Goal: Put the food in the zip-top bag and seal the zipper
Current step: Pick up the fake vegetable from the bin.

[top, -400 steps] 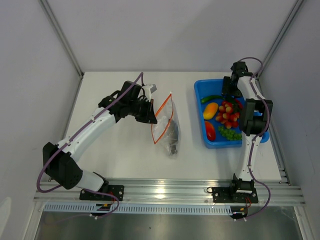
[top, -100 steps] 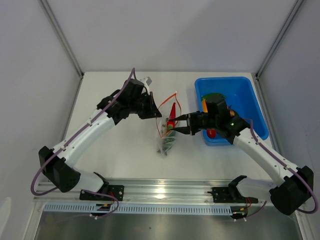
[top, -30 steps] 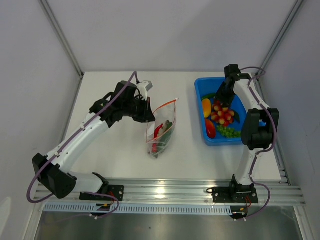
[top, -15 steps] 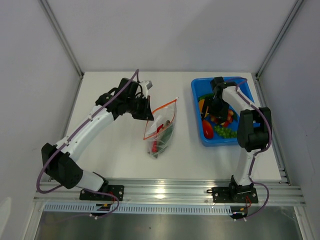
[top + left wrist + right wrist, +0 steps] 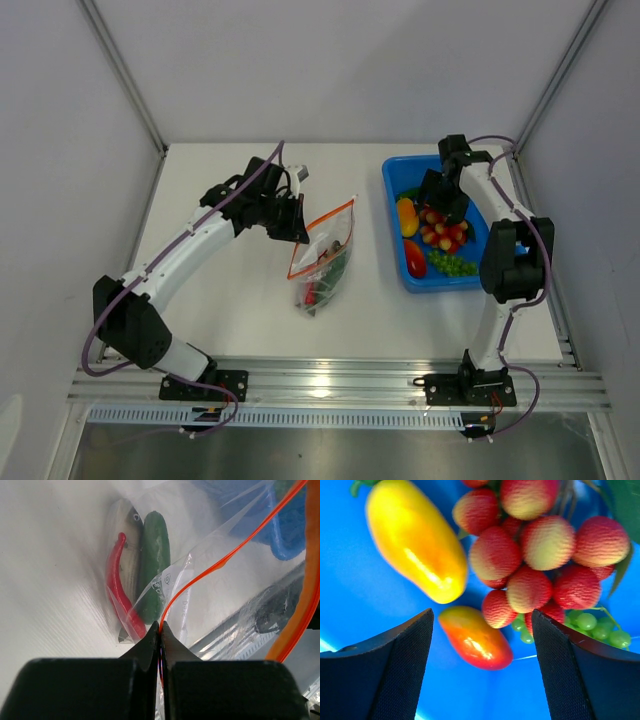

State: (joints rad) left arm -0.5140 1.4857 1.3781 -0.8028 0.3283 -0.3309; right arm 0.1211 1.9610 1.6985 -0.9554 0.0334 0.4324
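The zip-top bag (image 5: 322,262) lies mid-table with its mouth lifted. My left gripper (image 5: 296,232) is shut on its zipper (image 5: 200,575), the orange-red strip pinched between the jaw tips (image 5: 161,628). Inside the bag lie a grey fish (image 5: 126,550), a green cucumber (image 5: 153,565) and a red chilli (image 5: 119,592). My right gripper (image 5: 433,198) hangs open over the blue tub (image 5: 388,232), holding nothing. Below its fingers (image 5: 481,617) are a yellow mango (image 5: 415,540), a red pepper (image 5: 476,637), lychees and green grapes (image 5: 600,627).
The blue tub stands at the right of the table, close to the right wall frame (image 5: 560,300). The aluminium rail (image 5: 330,380) with both arm bases runs along the near edge. Grey walls enclose the table on three sides.
My right gripper's jaws have opened wide and it has shifted over the tub's food, first forward, then back. The tub slid slightly left. My left gripper keeps its hold on the bag.
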